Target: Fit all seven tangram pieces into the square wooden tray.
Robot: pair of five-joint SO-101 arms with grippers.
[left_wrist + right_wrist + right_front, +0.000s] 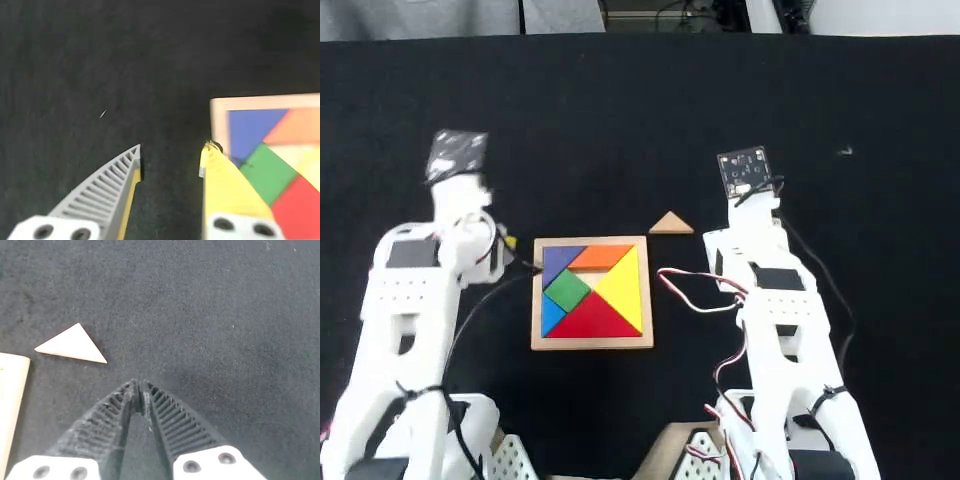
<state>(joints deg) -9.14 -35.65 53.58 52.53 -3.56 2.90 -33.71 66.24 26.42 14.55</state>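
One black surface carries everything, with two white arms at its near edge. Between them sits the square wooden tray, holding six coloured pieces. A plain wooden triangle lies on the surface just beyond the tray's far right corner. The left gripper is spread apart and empty beside the tray's left rim. The right gripper is clenched on nothing, near the triangle. This looks like the last step: open, grasp the triangle, seat it.
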